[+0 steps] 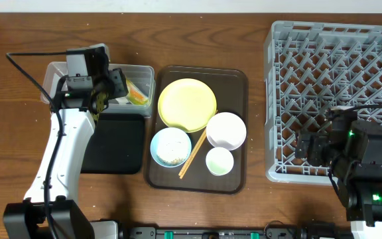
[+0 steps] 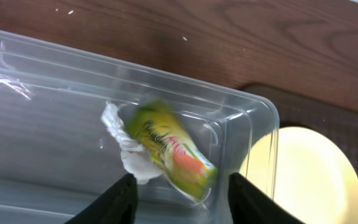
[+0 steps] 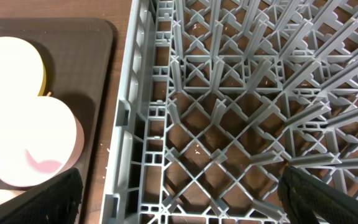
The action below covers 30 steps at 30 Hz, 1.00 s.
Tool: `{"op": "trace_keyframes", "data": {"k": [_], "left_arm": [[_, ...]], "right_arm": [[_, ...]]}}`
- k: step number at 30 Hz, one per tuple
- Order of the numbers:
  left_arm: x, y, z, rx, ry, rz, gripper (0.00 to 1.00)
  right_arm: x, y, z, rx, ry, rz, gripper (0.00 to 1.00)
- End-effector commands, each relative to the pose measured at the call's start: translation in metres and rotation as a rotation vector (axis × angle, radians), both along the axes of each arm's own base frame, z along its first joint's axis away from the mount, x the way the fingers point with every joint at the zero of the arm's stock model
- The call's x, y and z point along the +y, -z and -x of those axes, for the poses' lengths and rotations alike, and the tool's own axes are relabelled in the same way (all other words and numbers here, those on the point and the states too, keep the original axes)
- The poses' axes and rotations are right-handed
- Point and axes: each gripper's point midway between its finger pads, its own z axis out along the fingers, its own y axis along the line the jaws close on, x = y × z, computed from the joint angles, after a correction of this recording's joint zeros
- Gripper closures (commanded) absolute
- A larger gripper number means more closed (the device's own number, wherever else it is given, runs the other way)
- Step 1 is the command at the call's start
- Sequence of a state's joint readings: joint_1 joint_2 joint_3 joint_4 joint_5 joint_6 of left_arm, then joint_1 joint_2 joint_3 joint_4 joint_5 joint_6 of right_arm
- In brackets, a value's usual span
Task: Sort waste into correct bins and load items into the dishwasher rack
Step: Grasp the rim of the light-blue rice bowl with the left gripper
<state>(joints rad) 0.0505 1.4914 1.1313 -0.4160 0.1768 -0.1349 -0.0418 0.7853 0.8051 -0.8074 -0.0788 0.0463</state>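
- Your left gripper [image 2: 180, 183] hovers over the clear tub [image 2: 36, 87]. Its fingers are spread apart and grip nothing.
- The snack wrapper [image 2: 166, 152] shows blurred beneath those fingers, inside the tub toward its 3 o'clock end.
- Your right gripper [image 3: 180, 180] hangs over the dishwasher rack [image 3: 229, 93] near its 7 o'clock corner, fingers wide apart and empty.
- The black tray [image 1: 121, 143] sits just at the tub's 6 o'clock side.
- On the brown serving tray [image 1: 234, 76], you have the yellow plate [image 1: 187, 104] at 11 o'clock and the white bowl [image 1: 226, 129] at 3.
- The light blue bowl [image 1: 156, 147] with rice crumbs [image 1: 171, 151] sits at 8, and the cup [image 1: 219, 161] at 5.
- The chopsticks [image 1: 192, 154] slant between the light blue bowl and the cup.
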Motion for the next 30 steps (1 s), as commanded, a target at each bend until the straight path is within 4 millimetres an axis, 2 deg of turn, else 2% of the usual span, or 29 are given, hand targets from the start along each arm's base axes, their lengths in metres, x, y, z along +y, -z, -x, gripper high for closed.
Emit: {"op": "trace_keyframes", "data": {"k": [1, 6, 10, 17, 23, 30], "left_arm": [[0.003, 0.005, 0.002, 0.022, -0.008, -0.001, 0.50], [-0.010, 0.005, 0.023, 0.082, 0.021, 0.003, 0.50], [-0.036, 0.008, 0.053, 0.172, 0.091, 0.001, 0.50], [-0.091, 0.033, 0.110, 0.392, 0.222, -0.006, 0.50], [-0.132, 0.055, 0.133, 0.450, 0.320, -0.021, 0.50], [-0.168, 0.082, 0.145, 0.487, 0.421, -0.054, 0.49]], "right_arm": [[0.002, -0.011, -0.002, -0.025, -0.002, -0.011, 0.01], [0.002, -0.010, -0.002, -0.023, -0.002, -0.011, 0.01], [0.002, -0.010, -0.002, -0.023, -0.002, -0.011, 0.01], [0.002, -0.009, -0.001, -0.018, -0.001, -0.011, 0.01], [0.002, -0.009, -0.001, -0.017, -0.001, -0.012, 0.01], [0.002, -0.009, 0.000, -0.014, -0.001, -0.012, 0.01]]}}
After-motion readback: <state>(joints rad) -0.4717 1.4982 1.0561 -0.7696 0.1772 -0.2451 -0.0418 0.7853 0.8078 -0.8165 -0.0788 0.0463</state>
